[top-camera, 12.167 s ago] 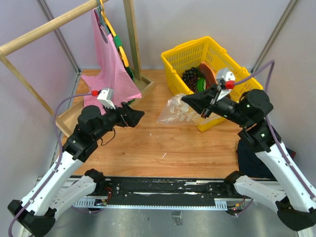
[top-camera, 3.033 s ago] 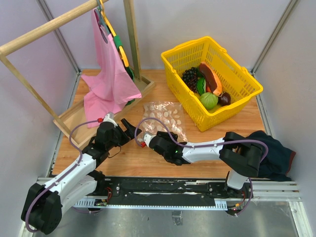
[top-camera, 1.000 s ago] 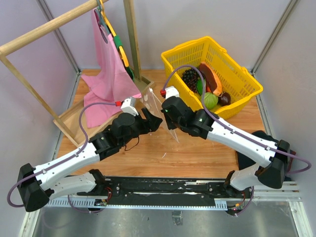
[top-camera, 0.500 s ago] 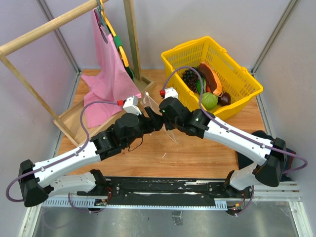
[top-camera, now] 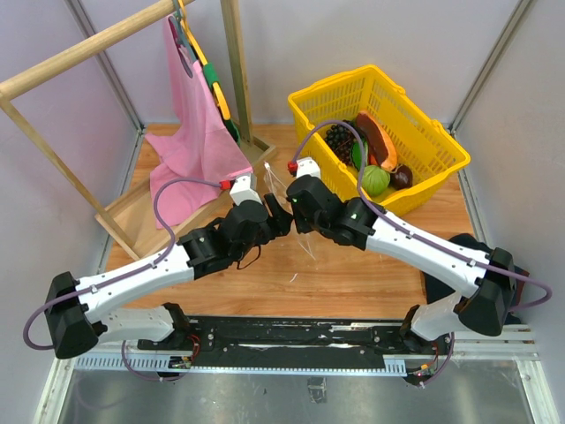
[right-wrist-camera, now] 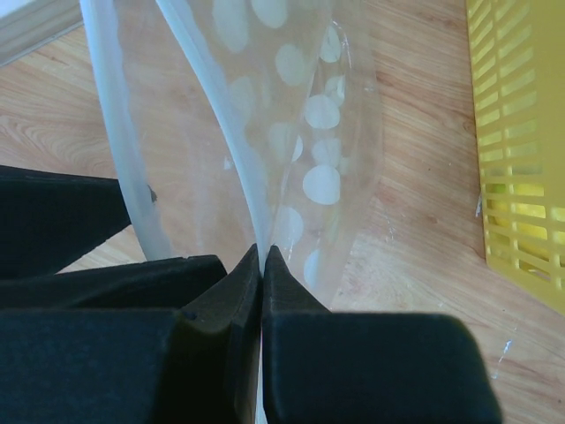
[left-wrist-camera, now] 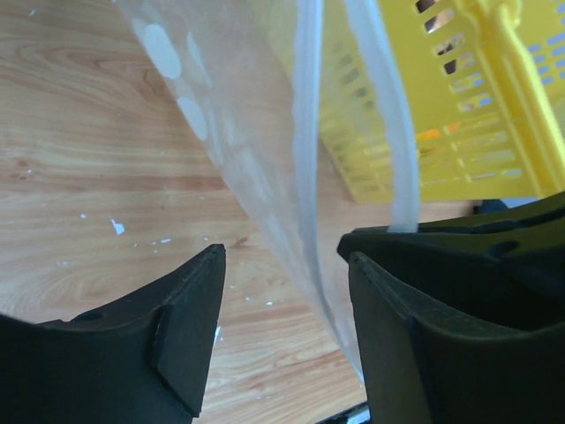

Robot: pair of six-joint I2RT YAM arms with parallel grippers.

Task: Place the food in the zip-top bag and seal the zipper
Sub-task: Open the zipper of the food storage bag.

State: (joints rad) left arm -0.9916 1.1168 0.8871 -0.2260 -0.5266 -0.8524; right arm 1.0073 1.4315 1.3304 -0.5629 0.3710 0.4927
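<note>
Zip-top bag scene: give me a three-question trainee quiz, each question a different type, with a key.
1. True or false: the right gripper is shut on the zipper of the zip-top bag.
2. The green ball lies: A) in the zip-top bag, B) in the yellow basket, C) in the right gripper.
3. Fill in: the left gripper has its jaws ___, with bag film between them.
Key: 1 true; 2 B; 3 open.
</note>
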